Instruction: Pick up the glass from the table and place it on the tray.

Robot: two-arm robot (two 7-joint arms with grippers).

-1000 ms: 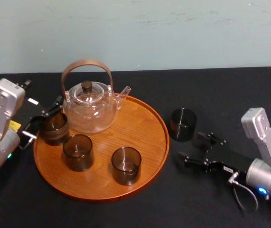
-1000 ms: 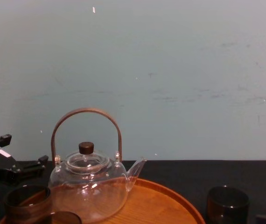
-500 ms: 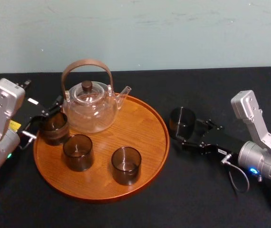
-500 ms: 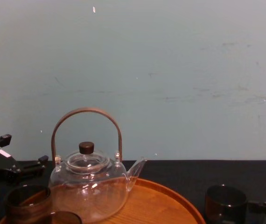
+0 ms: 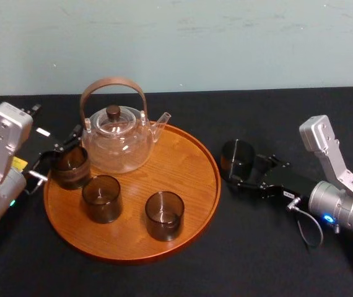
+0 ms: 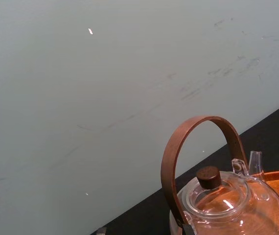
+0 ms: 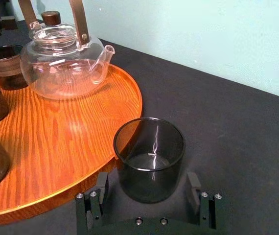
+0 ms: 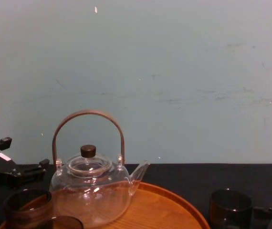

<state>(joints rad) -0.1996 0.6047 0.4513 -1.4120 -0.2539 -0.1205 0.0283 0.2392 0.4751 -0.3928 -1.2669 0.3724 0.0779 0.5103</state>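
The glass, a short smoky-brown tumbler, stands on the black table just right of the round wooden tray. My right gripper is open and straddles it. The right wrist view has the glass upright between the two fingers, with small gaps on both sides. In the chest view the glass sits low on the right with the right gripper beside it. My left gripper rests open at the tray's left edge, above and beside a tumbler on the tray.
A clear glass teapot with an arched brown handle stands at the back of the tray. Two more dark tumblers stand nearer the tray's front. A pale wall rises behind the table.
My right gripper has moved left along the table, from short of the glass to standing around it. The glass, tray and left arm have not moved.
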